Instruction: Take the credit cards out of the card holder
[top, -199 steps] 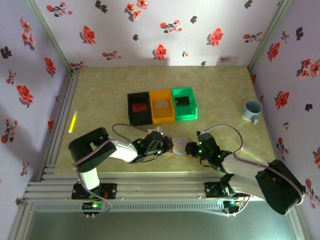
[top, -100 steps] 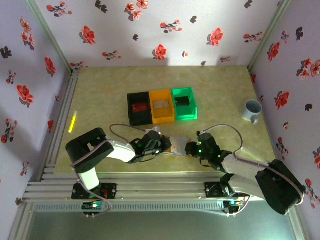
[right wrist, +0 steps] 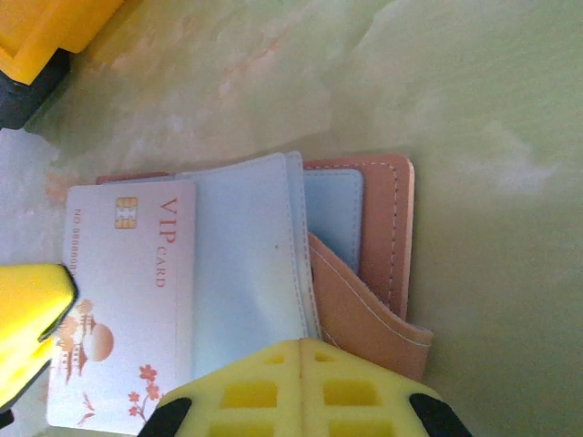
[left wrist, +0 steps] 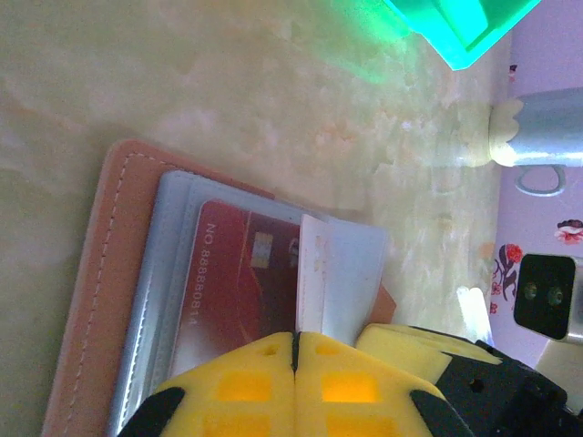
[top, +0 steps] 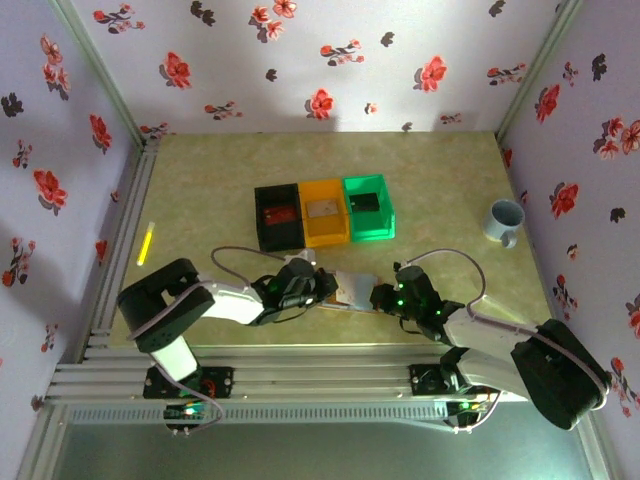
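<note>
We see the card holder [top: 352,288] lying open on the table [top: 200,180] at six o'clock from the orange bin [top: 323,212], between both claws — a pinkish-brown stitched rim with pale grey-blue sleeves inside. The left gripper [left wrist: 294,339] is clenched on the white VIP card [right wrist: 127,300] and the right gripper [right wrist: 302,346] on the holder's pale sleeve, though their yellow pads [right wrist: 255,391] hide the pinched edges, and the red card [left wrist: 237,273] sits partly under a sleeve, its number cut short. We count five cards, three bins — the black bin [top: 278,216], the orange, the green bin [top: 368,207] — and one mug [top: 503,220] at three o'clock from the green.
</note>
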### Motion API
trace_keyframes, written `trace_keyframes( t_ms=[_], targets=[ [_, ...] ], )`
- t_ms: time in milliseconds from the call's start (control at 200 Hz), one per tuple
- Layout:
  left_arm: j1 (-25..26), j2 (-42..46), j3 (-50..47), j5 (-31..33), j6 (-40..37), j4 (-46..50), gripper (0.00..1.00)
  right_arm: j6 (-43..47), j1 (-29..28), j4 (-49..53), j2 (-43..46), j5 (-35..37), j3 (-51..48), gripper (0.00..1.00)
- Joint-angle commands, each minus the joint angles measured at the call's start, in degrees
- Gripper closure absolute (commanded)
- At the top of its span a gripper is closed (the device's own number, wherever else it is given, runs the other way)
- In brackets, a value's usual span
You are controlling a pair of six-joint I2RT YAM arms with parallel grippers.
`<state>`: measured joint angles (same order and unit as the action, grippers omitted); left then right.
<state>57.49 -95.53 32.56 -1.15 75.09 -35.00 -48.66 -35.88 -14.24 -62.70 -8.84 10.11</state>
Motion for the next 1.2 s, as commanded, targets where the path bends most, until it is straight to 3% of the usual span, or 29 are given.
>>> trace_keyframes(
  t_ms=[0, 530, 900, 1040, 1195],
  targets=[
    [-1.1, 2.9, -0.9, 1.2, -3.0, 3.4, 1.0, 0.4, 0.3, 4.5, -0.3, -0.5, 0.7, 0.97],
    [-3.4, 19.7, -0.8, -1.5, -15.7, 24.6, 1.0, 4.3, 0.4, 12.8, 2.6, -2.6, 6.2, 0.93],
    [-7.4, 30.1, 1.2, -11.1, -26.3, 38.9, 1.0, 10.3, 0.4, 20.7, 9.5, -10.3, 13.0, 0.65],
    [-9.1, 31.5, 4.2, -16.7, -30.8, 45.0, 1.0, 11.0, 0.4, 17.0, 12.5, -15.9, 11.9, 0.57],
    [-9.2, 30.8, 6.7, -22.1, -34.0, 47.7, 1.0, 10.1, -0.3, 9.6, 13.8, -22.6, 9.2, 0.54]
  ],
)
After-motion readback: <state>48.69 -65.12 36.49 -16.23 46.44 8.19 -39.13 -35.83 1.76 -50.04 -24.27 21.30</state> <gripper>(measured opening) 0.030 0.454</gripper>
